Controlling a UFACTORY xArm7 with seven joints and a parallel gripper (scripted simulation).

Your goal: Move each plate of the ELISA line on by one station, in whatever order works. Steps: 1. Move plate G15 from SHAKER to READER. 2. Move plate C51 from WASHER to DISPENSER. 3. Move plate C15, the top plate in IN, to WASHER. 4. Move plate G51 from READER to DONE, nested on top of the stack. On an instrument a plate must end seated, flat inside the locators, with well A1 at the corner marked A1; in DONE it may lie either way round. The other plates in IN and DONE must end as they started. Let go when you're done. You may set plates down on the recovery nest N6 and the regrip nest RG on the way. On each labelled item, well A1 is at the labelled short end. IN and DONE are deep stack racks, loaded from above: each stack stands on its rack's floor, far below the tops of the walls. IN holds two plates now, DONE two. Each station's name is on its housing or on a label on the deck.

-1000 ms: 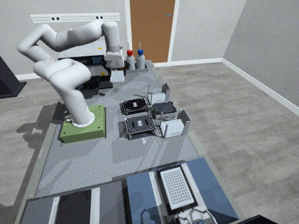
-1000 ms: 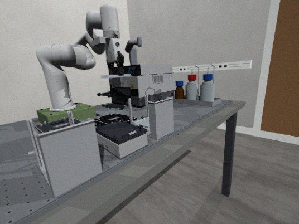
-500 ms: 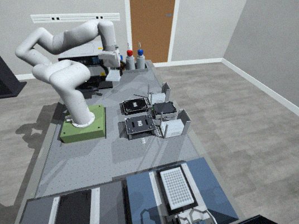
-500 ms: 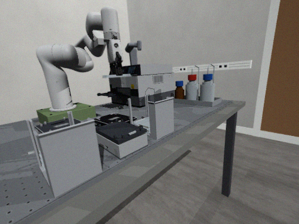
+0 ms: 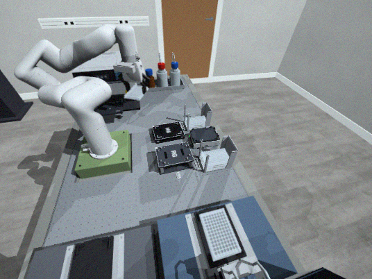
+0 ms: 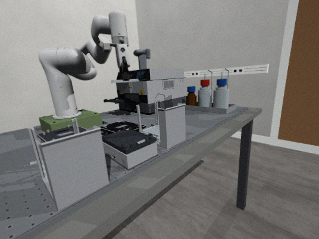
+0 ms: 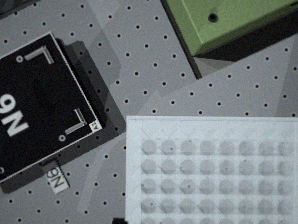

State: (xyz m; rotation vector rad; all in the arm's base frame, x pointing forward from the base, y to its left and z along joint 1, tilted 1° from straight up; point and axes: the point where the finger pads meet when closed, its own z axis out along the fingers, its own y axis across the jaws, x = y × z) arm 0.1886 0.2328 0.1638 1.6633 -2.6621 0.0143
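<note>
Carrying a white well plate (image 7: pixel 212 170) high above the counter (image 5: pixel 114 194), the tool (image 6: pixel 126 72) is clamped wide across it. Nest N6 (image 7: pixel 35 105) lies below and to one side. A swing could clip the instrument housing (image 6: pixel 160 86) alongside, twisting the plate's A1 corner.

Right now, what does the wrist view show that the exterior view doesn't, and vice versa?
Wrist only: the held plate's well grid close up, and the N6 nest with its deck label below.

Exterior only: the gripper shut on the plate's edge, carrying it high beside the instrument housing; the bottles; the two stack racks.

Both: the plate itself, the green base block and the perforated deck.
</note>
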